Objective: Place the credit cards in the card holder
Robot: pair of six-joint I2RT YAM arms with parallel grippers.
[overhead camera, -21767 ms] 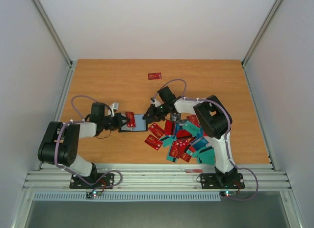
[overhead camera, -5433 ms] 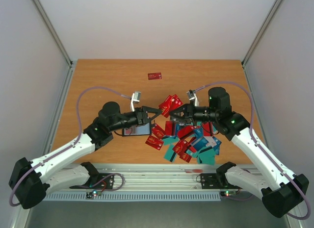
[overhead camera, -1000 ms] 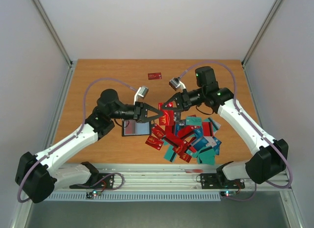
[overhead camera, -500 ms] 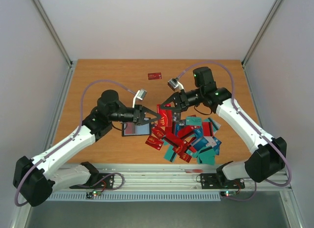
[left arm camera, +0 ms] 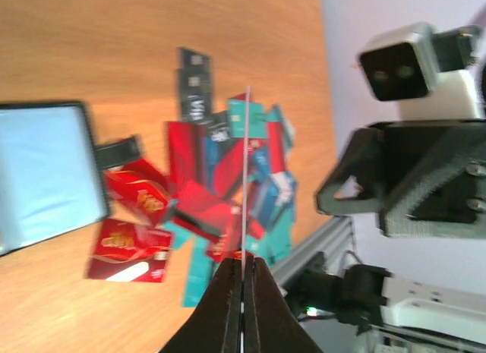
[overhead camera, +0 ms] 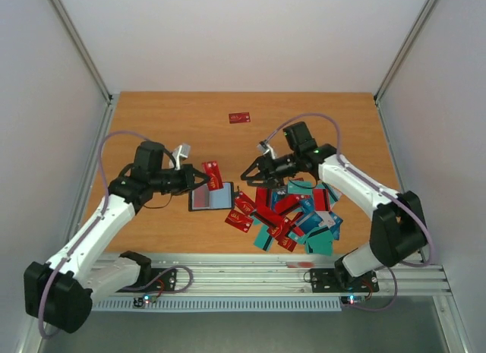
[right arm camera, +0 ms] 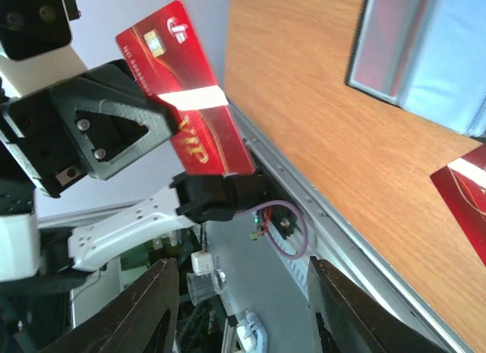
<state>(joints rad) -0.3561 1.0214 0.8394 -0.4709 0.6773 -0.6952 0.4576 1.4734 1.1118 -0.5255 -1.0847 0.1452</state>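
Observation:
The card holder lies open on the table, its pale blue inside up; it also shows in the left wrist view and the right wrist view. My left gripper is shut on one red credit card, held in the air just above the holder's far edge. That card is edge-on between the jaws in the left wrist view and face-on in the right wrist view. My right gripper stands open and empty to the right of it, fingers about half spread. The other credit cards lie in a red and teal heap.
A lone red card lies far back near the table's middle. The heap of cards spreads from the holder's right side toward the front edge. A metal rail runs along the near edge.
The right gripper has opened and let go of the red card. The left gripper, shut on that card, has drawn back to the left toward the holder.

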